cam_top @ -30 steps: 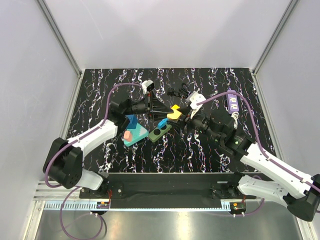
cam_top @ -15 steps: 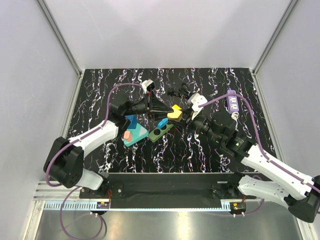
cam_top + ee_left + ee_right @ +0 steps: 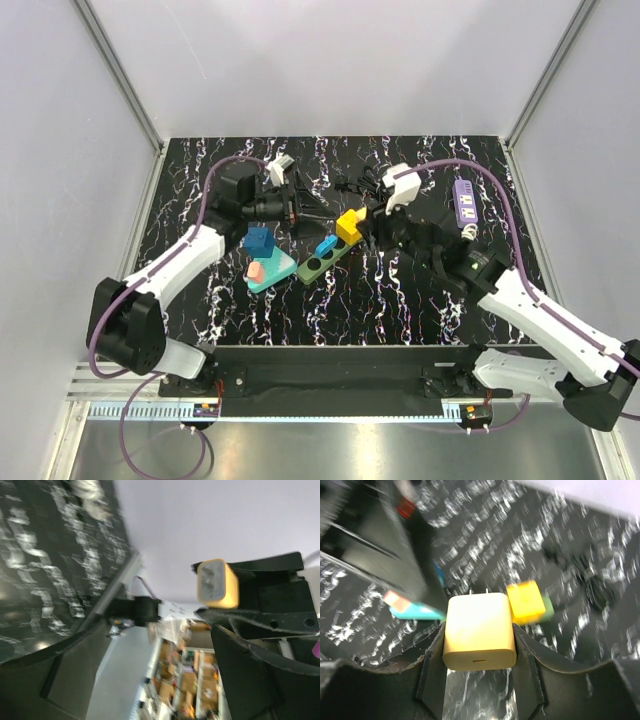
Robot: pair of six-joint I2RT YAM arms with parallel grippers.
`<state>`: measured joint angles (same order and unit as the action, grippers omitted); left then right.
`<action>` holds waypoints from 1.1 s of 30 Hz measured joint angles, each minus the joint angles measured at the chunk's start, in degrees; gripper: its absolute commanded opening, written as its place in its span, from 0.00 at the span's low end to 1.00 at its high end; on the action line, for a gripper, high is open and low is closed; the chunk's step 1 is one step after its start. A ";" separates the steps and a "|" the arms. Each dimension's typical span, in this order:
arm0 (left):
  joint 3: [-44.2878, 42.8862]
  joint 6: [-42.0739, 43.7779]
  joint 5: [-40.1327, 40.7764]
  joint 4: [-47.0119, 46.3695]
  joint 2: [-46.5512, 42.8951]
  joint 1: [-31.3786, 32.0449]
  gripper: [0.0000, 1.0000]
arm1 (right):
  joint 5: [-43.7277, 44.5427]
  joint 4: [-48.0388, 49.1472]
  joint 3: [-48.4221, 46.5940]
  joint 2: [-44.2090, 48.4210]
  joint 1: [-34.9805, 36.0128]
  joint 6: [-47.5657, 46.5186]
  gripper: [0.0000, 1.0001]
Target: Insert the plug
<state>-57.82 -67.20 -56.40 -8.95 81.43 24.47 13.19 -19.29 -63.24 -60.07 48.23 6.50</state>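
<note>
My right gripper [image 3: 479, 639] is shut on the plug [image 3: 479, 630], a cream square charger block, prongs pointing away and its small port facing the camera. The left wrist view shows the same plug [image 3: 217, 582] prongs-on, pinched between the right gripper's black fingers [image 3: 272, 592]. My left gripper [image 3: 165, 680] stands open with nothing between its fingers, a short way from the plug. From above, the left gripper [image 3: 308, 207] and right gripper [image 3: 368, 226] face each other mid-table; the plug is partly hidden there. A purple power strip [image 3: 463, 203] lies at the far right.
A teal board [image 3: 268, 275] with blue and pink blocks and a green board [image 3: 318, 264] lie between the arms. A yellow block [image 3: 349, 224] stands by the right gripper. A black cable bundle [image 3: 362, 183] lies behind it. Grey walls enclose the table.
The left gripper has opened, let go of the plug and pulled back to the left. The right gripper has closed on the plug and keeps it.
</note>
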 measured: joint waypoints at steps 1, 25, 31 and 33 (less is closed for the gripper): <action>-1.27 4.37 1.49 5.38 -0.07 -1.11 0.91 | 0.85 -2.43 -0.74 -0.28 -0.50 1.05 0.00; -7.39 48.30 46.27 49.81 -9.16 1.46 0.98 | 4.24 -46.95 -42.86 -42.75 -44.22 49.99 0.00; -6.36 49.22 48.37 49.96 -9.73 1.49 0.98 | 0.48 -52.22 -54.75 -54.69 -51.01 57.18 0.00; -6.25 49.29 48.65 50.05 -10.12 1.53 0.98 | -0.48 -54.25 -59.69 -59.39 -52.00 59.39 0.00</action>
<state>-64.07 -17.91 -7.75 41.10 71.31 26.00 12.71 -73.54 -122.93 -119.46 -3.77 65.89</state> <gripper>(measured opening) 0.976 0.527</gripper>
